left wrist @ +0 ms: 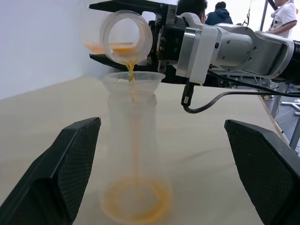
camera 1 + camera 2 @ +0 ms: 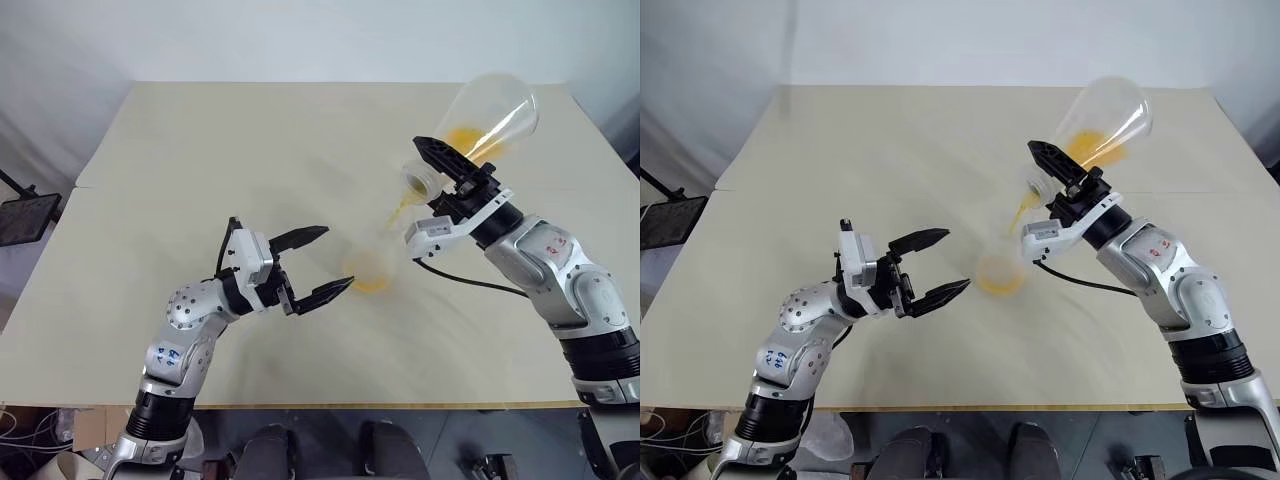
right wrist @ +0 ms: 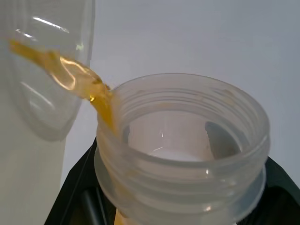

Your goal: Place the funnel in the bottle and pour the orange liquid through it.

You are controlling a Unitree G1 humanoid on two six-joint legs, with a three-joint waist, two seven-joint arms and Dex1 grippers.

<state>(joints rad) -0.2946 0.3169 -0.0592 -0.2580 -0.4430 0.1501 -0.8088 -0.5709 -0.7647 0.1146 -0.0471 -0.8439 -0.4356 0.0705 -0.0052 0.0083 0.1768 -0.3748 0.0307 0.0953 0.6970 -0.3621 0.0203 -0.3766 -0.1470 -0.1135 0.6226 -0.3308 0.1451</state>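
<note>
The bottle [image 1: 133, 154] stands upright on the table, with the clear funnel [image 1: 133, 80] seated in its mouth. My right gripper [image 2: 432, 182] is shut on the neck of a larger clear conical flask [image 2: 492, 112], tipped mouth-down over the funnel. A thin stream of the orange liquid [image 1: 131, 70] falls from the flask's mouth [image 3: 183, 150] into the funnel. More of it pools in the bottle's base [image 2: 372, 283], and some stays in the flask. My left gripper [image 2: 338, 258] is open, its fingertips just left of the bottle and apart from it.
The beige table [image 2: 250, 150] is bare apart from the bottle. A black object [image 2: 25, 215] sits off its left edge. A black cable [image 2: 470, 282] hangs from my right wrist. People [image 1: 215, 11] stand beyond the table's right side.
</note>
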